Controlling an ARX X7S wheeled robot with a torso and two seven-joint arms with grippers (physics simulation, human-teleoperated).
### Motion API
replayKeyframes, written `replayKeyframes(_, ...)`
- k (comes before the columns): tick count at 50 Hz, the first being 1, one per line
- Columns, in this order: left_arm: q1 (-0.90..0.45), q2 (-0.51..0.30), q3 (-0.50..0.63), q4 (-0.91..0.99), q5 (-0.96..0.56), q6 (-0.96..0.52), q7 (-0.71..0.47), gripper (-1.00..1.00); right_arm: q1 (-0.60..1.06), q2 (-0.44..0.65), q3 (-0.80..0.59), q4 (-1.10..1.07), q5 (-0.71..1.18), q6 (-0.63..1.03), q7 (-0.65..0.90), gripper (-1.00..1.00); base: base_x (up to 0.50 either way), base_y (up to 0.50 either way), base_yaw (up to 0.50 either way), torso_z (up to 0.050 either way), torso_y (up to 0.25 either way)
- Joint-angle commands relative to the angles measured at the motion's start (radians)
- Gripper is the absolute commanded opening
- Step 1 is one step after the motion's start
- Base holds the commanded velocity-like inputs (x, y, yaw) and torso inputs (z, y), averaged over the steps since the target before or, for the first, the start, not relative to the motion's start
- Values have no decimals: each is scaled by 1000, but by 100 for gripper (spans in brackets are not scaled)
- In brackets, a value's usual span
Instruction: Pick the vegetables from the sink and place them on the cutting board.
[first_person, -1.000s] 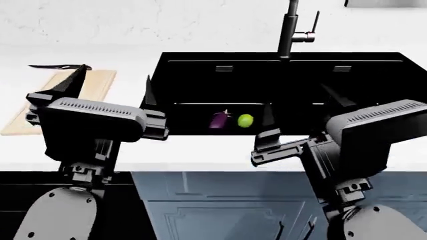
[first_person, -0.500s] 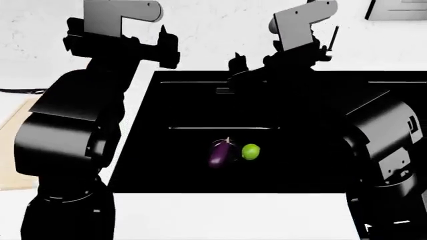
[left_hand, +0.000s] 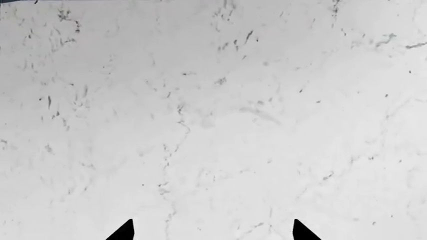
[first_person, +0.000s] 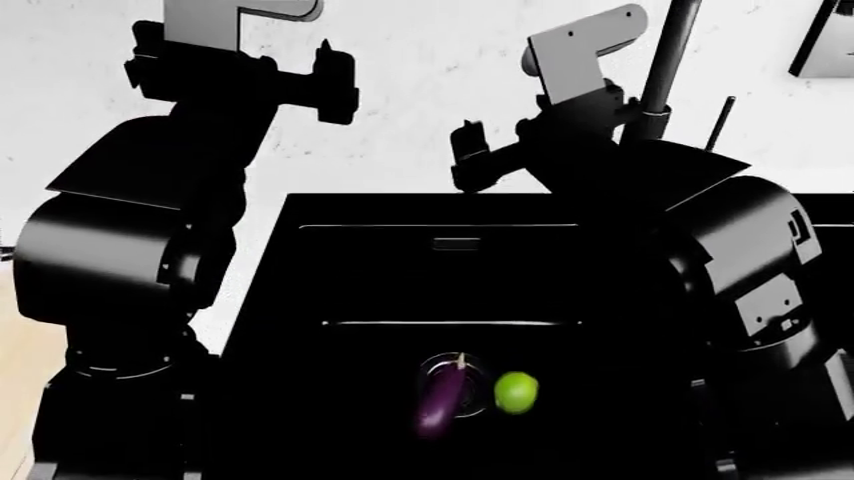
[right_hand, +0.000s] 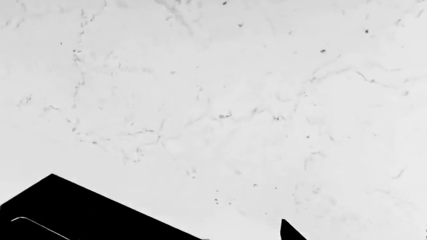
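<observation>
A purple eggplant (first_person: 442, 402) and a round green ball (first_person: 515, 392) are seen lying in the black sink (first_person: 400, 280), near its front wall. They are just beside each other, and the eggplant's top end lies over a round metal drain (first_person: 447, 368). The light wooden cutting board (first_person: 27, 380) is seen on the worktop (first_person: 254, 270) at the left of the sink (only a strip of it shows). Both arms are held up high, well apart from the vegetables. The left pincer (left_hand: 212, 231) is spread wide, with nothing between its two tips, and white marble is faced by it. Only one tip of the right pincer (first_person: 467, 150) can be seen, so whether it is wide or narrow cannot be told. A tall black faucet (first_person: 665, 70) stands behind the right arm.
</observation>
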Motion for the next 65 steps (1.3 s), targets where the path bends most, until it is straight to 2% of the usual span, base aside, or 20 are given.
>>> replayKeyframes(1, -3, -6, 13, -4, -12, -4, -2, 100, -10, 16, -16, -8, 3, 9, -7, 100, 500, 0, 0, 0, 0)
replayKeyframes(8, -1, -13, 21, -4, -22, 3, 4, 100, -30, 50, -24, -66, 14, 26, -10, 100, 500, 0, 0, 0, 2)
replayKeyframes(12, 19, -3, -18, 11, -68, 31, 36, 100, -51, 80, -29, -134, 32, 59, -8, 100, 500, 0, 0, 0, 0)
replayKeyframes(15, 33, 4, -56, 63, -123, -22, 67, 100, -75, 114, -32, -211, 64, 95, -18, 100, 500, 0, 0, 0, 0)
replayKeyframes(17, 45, -9, -64, 129, -176, -96, 112, 100, -82, 150, -32, -290, 118, 164, -38, 100, 250, 0, 0, 0, 0)
replayKeyframes(20, 66, -70, 3, 239, -234, -197, 189, 100, -67, 210, -7, -429, 214, 324, -22, 100, 0, 0, 0, 0, 0)
replayKeyframes(24, 134, -145, 64, 407, -289, -314, 234, 100, -57, 271, 46, -582, 339, 531, 30, 100, 0, 0, 0, 0, 0)
replayKeyframes(25, 146, -166, 66, 453, -301, -345, 238, 100, -51, 296, 63, -610, 414, 569, 71, 100, 0, 0, 0, 0, 0)
replayKeyframes(28, 167, -204, 64, 535, -324, -408, 246, 100, 4, 389, 54, -607, 719, 569, 288, 100, 0, 0, 0, 0, 0)
replayKeyframes(31, 184, -245, 83, 600, -343, -446, 254, 100, 59, 449, 31, -597, 942, 562, 455, 100, 0, 0, 0, 0, 0)
replayKeyframes(40, 181, -348, 77, 672, -399, -484, 249, 100, 223, 570, -100, -585, 1280, 523, 707, 100, 0, 0, 0, 0, 0)
replayKeyframes(47, 158, -409, 87, 692, -544, -485, 157, 100, 268, 604, -134, -586, 1336, 495, 754, 100, 0, 0, 0, 0, -20)
replayKeyframes(53, 143, -435, 128, 706, -591, -479, 126, 100, 287, 609, -151, -588, 1346, 481, 766, 100, 0, 0, 0, 0, -250)
replayKeyframes(60, 146, -409, 140, 686, -658, -479, 105, 100, 264, 602, -138, -595, 1290, 475, 720, 100, 0, 0, 0, 0, -103)
replayKeyframes(65, 140, -364, 211, 689, -671, -473, 60, 100, 257, 590, -133, -596, 1256, 466, 692, 100, 0, 0, 0, 0, 0)
